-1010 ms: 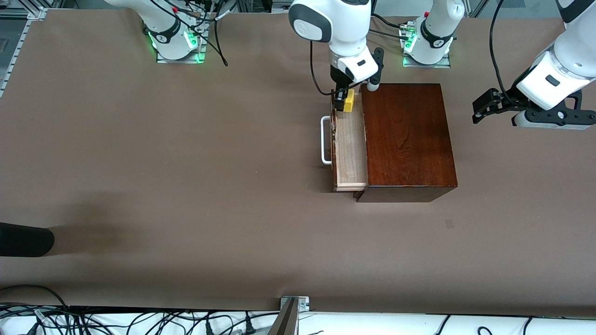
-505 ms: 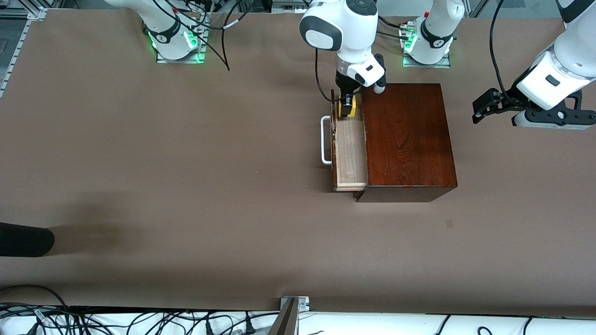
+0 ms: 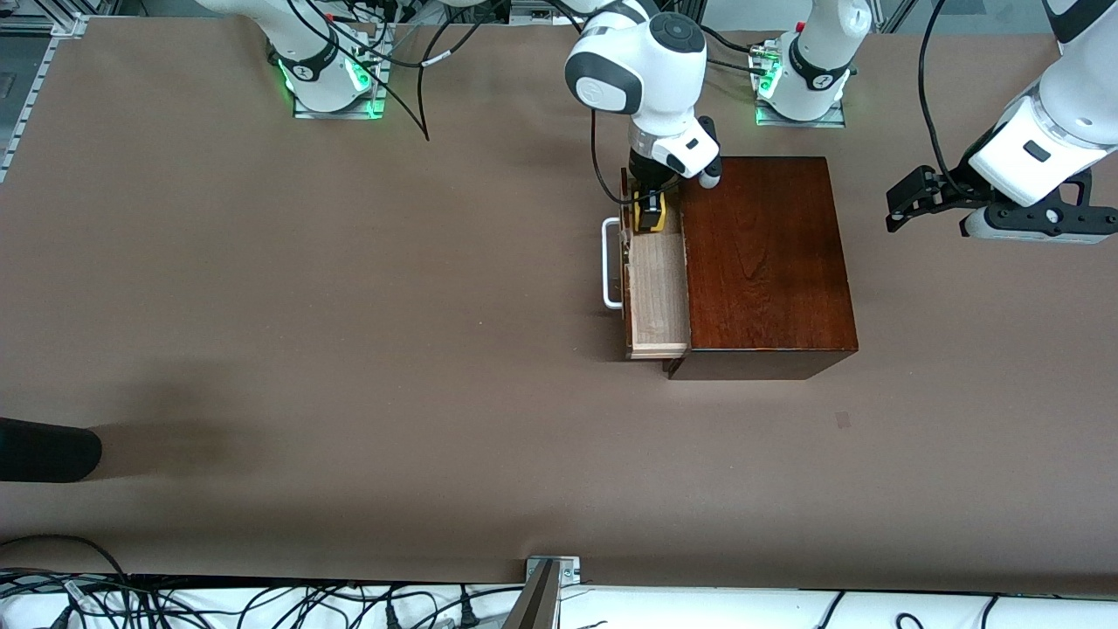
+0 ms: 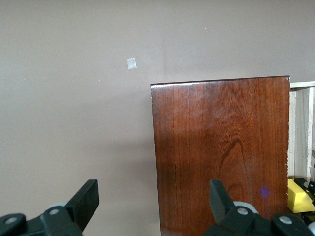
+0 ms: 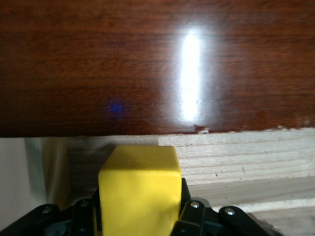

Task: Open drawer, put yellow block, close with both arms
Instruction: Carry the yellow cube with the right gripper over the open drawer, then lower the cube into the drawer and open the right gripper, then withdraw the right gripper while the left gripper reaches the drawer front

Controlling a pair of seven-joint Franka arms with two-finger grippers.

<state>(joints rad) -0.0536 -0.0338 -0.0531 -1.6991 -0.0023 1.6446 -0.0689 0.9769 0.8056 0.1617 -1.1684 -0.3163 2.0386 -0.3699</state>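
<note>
Front view: dark mahogany box on the brown desk, toward the left arm's end, with the drawer pulled out partway toward the right arm's end, pale wood tray exposed, white U-shaped handle on its front. Right pincer lowered into the open drawer at the end farther from the front camera, clamped on the yellow block, fingers pressed to two of its sides. Yellow block inside the tray's outline, just beside the box's edge; cannot tell whether touching the tray floor. Left pincer waiting in the air over bare desk toward the left arm's end, well apart from the box, fingers spread apart, nothing between them.

Right wrist view: yellow block gripped between black fingers, pale drawer wood just past it, glossy dark box panel above.

Left wrist view: spread fingers framing the box top, a sliver of drawer and yellow block at the edge, a small pale mark on the desk.
</note>
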